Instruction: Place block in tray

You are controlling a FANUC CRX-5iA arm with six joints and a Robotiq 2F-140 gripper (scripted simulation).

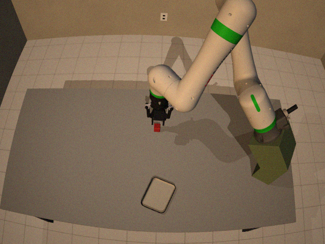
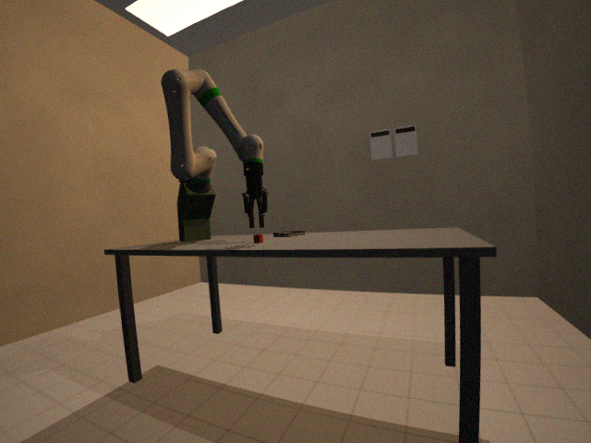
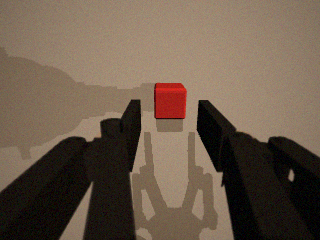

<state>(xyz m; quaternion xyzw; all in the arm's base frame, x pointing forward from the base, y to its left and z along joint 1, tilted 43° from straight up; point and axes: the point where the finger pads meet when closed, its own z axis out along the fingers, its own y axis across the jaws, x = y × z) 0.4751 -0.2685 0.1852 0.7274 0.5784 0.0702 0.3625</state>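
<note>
The red block (image 1: 157, 127) lies on the grey table near its middle; it also shows in the exterior view (image 2: 258, 238) and in the wrist view (image 3: 170, 100). My gripper (image 1: 157, 122) hangs straight above the block, pointing down, with clear air between its fingertips (image 2: 256, 223) and the table. In the wrist view the two dark fingers stand partly apart, with the block seen in the gap below them. Nothing is between the fingers. The white tray (image 1: 158, 194) with a dark rim lies flat near the table's front edge and is empty; it shows low in the exterior view (image 2: 288, 233).
The arm's green pedestal (image 1: 271, 154) stands at the table's right end. The arm's elbow and forearm (image 1: 199, 70) reach over the table's back half. The table's edges run on all sides.
</note>
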